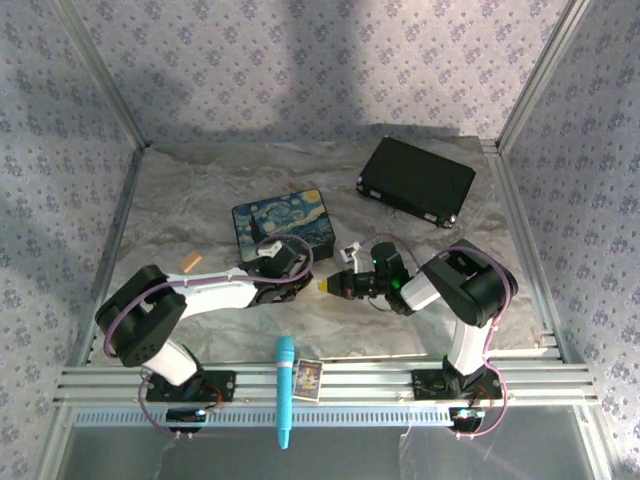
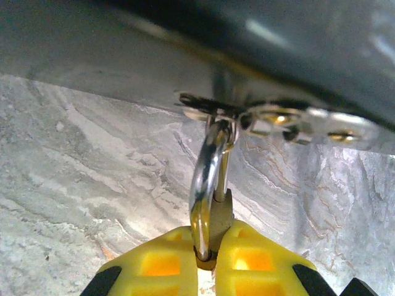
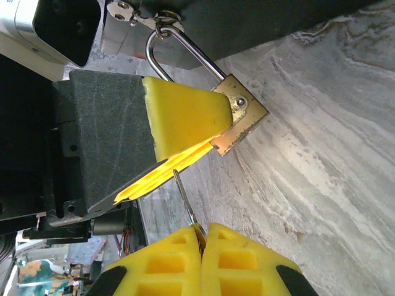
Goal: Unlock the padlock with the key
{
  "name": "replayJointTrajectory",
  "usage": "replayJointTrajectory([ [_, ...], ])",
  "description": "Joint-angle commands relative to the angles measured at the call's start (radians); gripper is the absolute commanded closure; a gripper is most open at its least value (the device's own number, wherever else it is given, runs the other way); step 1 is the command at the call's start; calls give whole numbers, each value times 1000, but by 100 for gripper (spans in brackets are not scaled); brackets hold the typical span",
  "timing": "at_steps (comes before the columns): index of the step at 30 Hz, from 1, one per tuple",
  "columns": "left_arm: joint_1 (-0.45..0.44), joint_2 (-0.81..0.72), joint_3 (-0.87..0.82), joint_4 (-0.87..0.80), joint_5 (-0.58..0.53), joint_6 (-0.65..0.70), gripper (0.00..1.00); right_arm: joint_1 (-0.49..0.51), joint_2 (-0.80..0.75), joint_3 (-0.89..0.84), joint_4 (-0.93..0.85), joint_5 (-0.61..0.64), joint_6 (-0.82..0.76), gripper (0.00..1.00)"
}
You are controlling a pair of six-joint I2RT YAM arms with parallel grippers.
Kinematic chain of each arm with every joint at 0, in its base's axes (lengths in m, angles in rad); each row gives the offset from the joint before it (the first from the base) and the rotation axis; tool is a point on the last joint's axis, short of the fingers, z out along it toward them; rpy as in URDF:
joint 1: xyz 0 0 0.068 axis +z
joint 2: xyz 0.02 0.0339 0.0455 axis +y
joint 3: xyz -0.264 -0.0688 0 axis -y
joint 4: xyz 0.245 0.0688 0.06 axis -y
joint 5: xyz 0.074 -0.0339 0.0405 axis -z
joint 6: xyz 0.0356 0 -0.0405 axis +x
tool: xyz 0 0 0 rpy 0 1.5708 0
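Starry-night tin (image 1: 283,222), black case (image 1: 417,179), cyan stick (image 1: 285,390), small card (image 1: 308,379), tan cork-like piece (image 1: 190,264), marbled tabletop (image 1: 200,180)

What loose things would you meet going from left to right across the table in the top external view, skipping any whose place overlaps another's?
Small tan piece → blue starry-night tin → black case.

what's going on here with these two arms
The left end effector is clamped on the brass padlock, whose shackle hangs from the hasp of the painted tin. The right end effector is shut on the small key, pointing it up toward the padlock's lower end. The key is not visibly in the keyhole yet.
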Motion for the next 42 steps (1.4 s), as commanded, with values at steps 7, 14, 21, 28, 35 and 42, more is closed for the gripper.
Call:
replayJointTrajectory([
  [7,9,-25,-36,28,-26,-35,99,-8,12,28,-103,-15,-39,100],
  [14,23,-76,-38,39,-3,0,100,-55,133,75,-28,-142,52,100],
  [21,24,-67,-54,128,52,34,100,-68,143,99,-27,-165,61,100],
  [28,24,-60,-63,179,86,91,100,-64,152,121,-56,-189,47,100],
  [35,29,-59,-106,292,112,87,100,-75,159,120,-106,-242,39,100],
  [42,33,-67,-116,327,122,96,100,-104,165,106,-86,-255,56,100],
])
